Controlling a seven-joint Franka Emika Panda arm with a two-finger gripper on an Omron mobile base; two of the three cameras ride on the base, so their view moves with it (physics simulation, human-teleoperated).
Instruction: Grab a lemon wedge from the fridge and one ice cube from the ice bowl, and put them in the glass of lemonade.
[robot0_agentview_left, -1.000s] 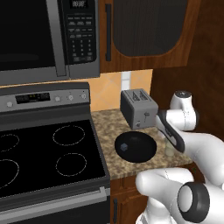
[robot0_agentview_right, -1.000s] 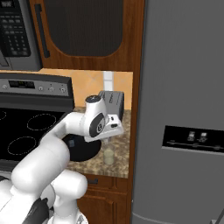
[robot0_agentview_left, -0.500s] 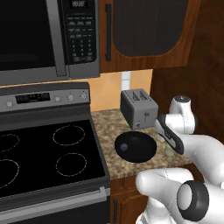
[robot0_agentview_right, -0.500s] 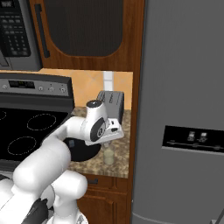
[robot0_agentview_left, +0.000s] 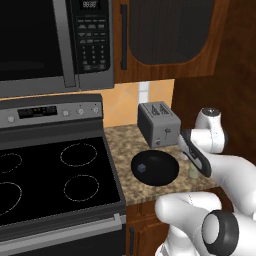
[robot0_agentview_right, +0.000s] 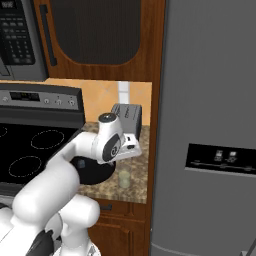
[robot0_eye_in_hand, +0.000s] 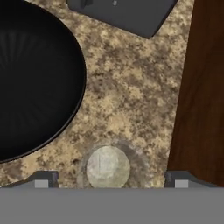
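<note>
The glass of lemonade (robot0_eye_in_hand: 108, 168) stands on the speckled counter beside the wooden side panel, directly under my hand. My gripper (robot0_eye_in_hand: 113, 181) hangs just above it, open, its two tips wide apart on either side of the glass with nothing between them. From the base views the gripper (robot0_agentview_left: 194, 161) (robot0_agentview_right: 125, 159) points down over the glass (robot0_agentview_left: 192, 172) (robot0_agentview_right: 124, 178). To its left sits the ice bowl (robot0_agentview_left: 156, 168) (robot0_agentview_right: 95, 171) (robot0_eye_in_hand: 35, 87), with an ice cube (robot0_agentview_left: 142, 167) lying in it. The fridge (robot0_agentview_right: 210, 125) stands shut at the right. The lemon wedge is out of view.
A grey toaster (robot0_agentview_left: 159, 124) (robot0_agentview_right: 128, 116) stands behind the bowl against the wall. A black stovetop (robot0_agentview_left: 50, 175) lies to the left, with a microwave (robot0_agentview_left: 50, 45) above it. A wooden panel (robot0_eye_in_hand: 201, 87) borders the counter close to the glass.
My gripper's jaws have stayed wide open above the glass. The hand has sunk only slightly; nothing else moved.
</note>
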